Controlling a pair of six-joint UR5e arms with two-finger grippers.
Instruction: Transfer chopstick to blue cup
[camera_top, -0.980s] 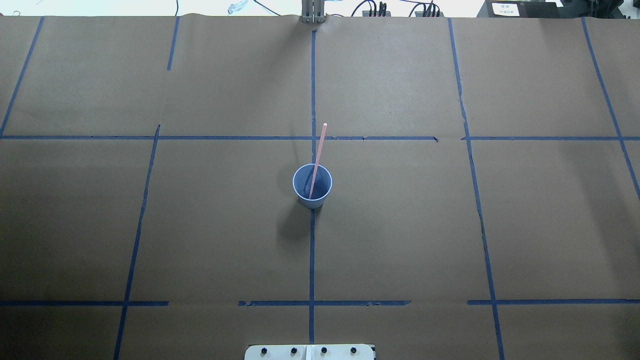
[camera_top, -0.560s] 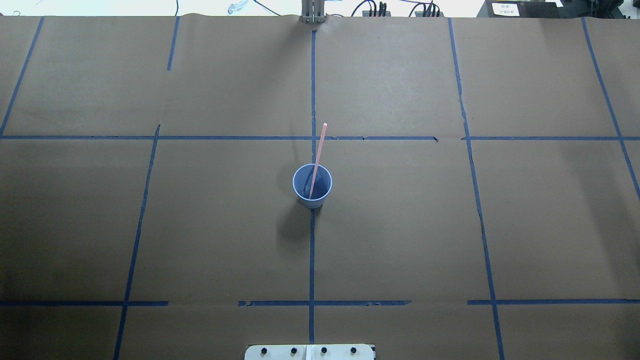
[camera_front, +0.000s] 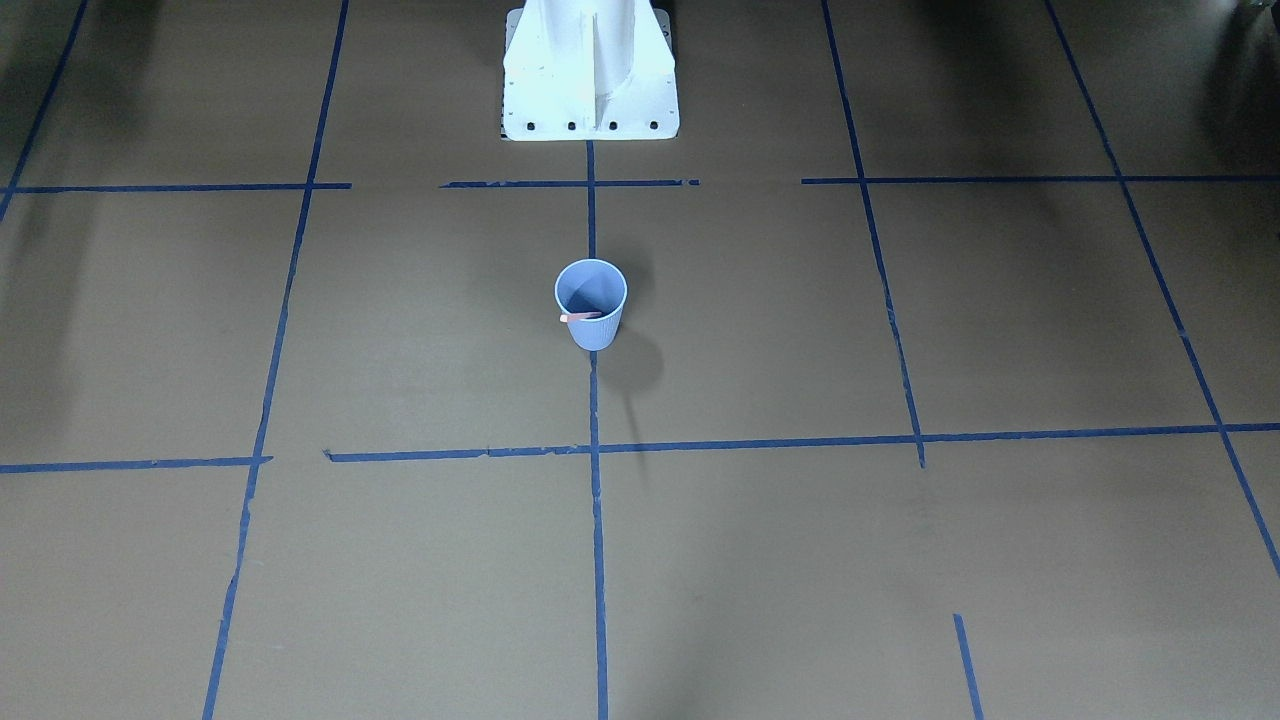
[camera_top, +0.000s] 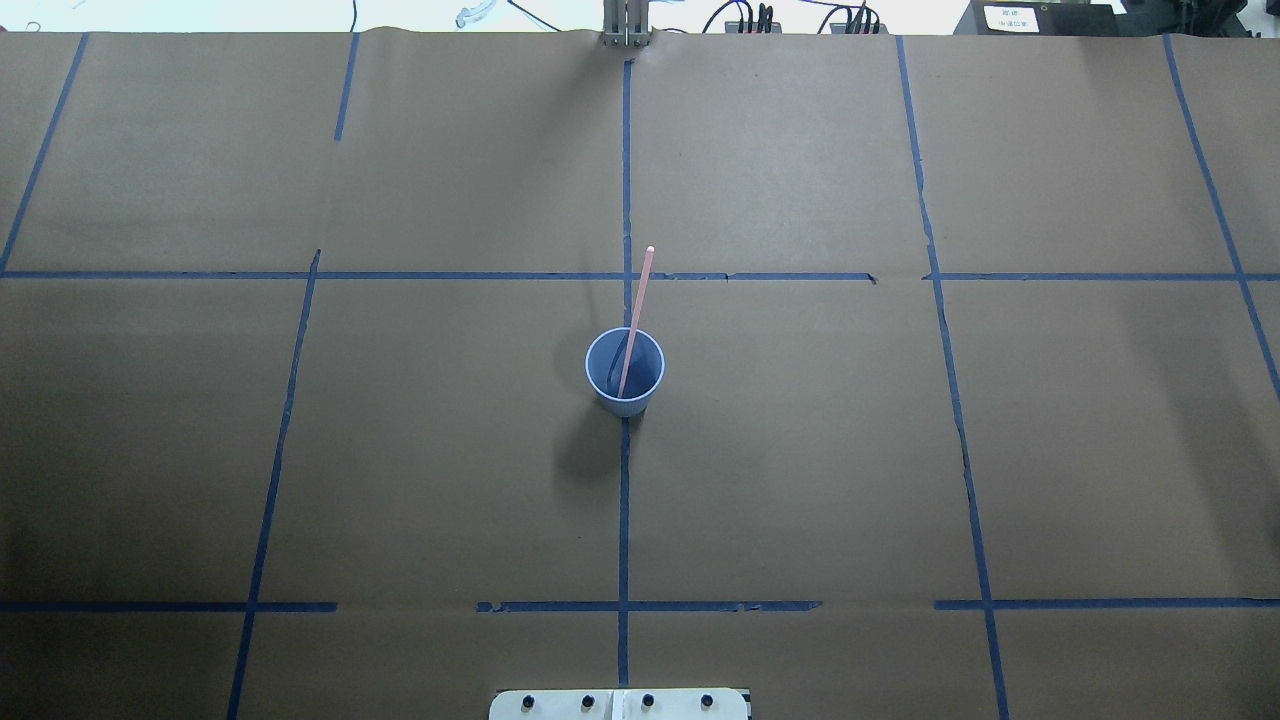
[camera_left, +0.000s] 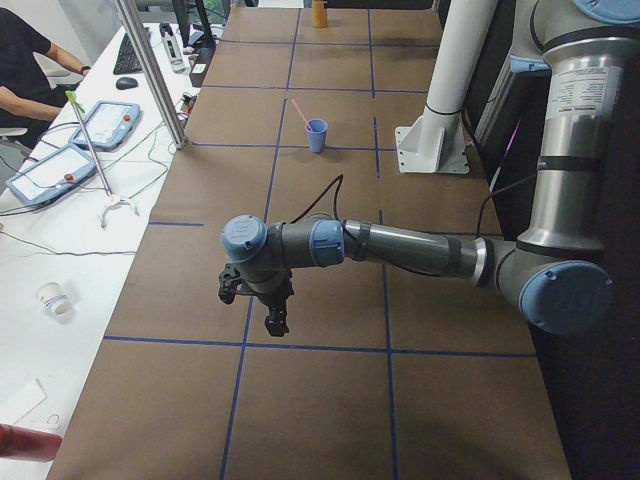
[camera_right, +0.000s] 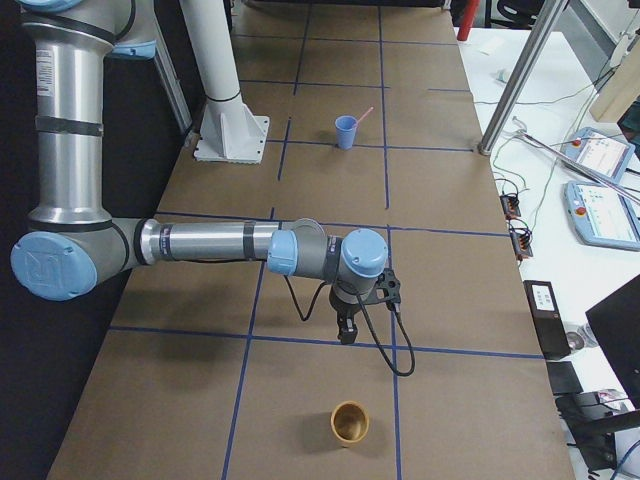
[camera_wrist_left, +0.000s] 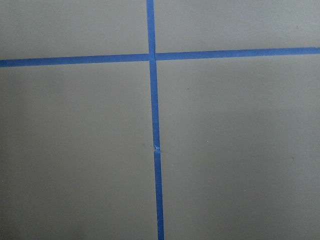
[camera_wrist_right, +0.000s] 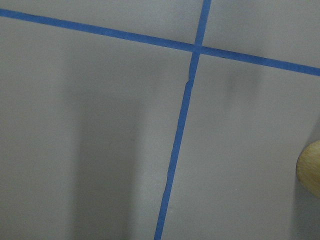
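Observation:
The pale-blue cup (camera_top: 630, 404) stands upright at the table's centre on a blue tape line. One pinkish-red chopstick (camera_top: 638, 296) stands in it and leans over the far rim. The cup (camera_front: 596, 335) and the chopstick's top end (camera_front: 578, 318) also show in the front view. Both arms are far from the cup. My left gripper (camera_left: 256, 311) hangs over the table's left end and my right gripper (camera_right: 345, 333) over the right end. They show only in side views, and both are open.
A tan cup (camera_right: 350, 422) stands near the right gripper and shows at the right wrist view's edge (camera_wrist_right: 311, 167). The white robot base (camera_front: 590, 70) is on the near side of the blue cup. An operator (camera_left: 25, 60) and teach pendants (camera_left: 105, 120) are beside the table.

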